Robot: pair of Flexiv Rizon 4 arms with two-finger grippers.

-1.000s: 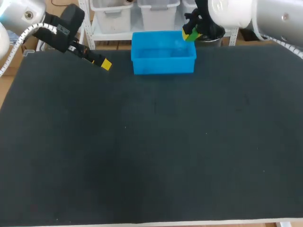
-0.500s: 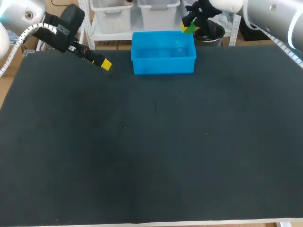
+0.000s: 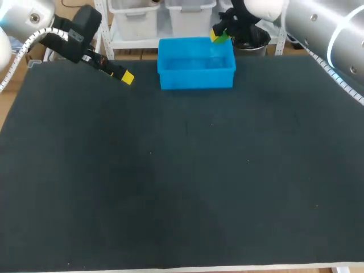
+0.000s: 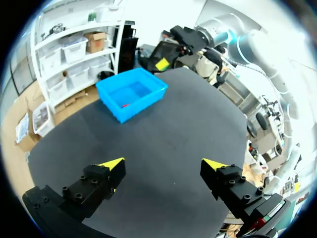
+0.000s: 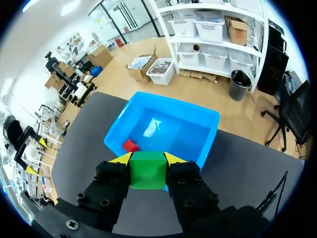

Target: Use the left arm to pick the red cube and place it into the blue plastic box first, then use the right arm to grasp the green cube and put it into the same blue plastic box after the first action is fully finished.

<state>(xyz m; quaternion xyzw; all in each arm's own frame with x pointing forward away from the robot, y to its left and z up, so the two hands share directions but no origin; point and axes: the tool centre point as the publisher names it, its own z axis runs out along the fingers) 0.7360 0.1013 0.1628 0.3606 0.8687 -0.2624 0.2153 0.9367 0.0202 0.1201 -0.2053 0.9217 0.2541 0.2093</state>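
Observation:
The blue plastic box (image 3: 196, 63) stands at the table's far edge, near the middle. A red cube (image 5: 131, 146) lies inside it, also seen as a small red spot (image 4: 126, 105) from the left wrist. My right gripper (image 3: 219, 34) hangs above the box's far right corner, shut on the green cube (image 5: 148, 169), which sits between its yellow tips. In the left wrist view that gripper and cube (image 4: 162, 64) show beyond the box (image 4: 131, 93). My left gripper (image 3: 126, 77) stands open and empty, left of the box, above the mat.
The black mat (image 3: 182, 170) covers the whole table and carries nothing besides the box. The table's far edge runs just behind the box (image 5: 163, 130).
My right gripper has carried the green cube to the left, from the box's right corner towards its far rim. The left arm has kept still.

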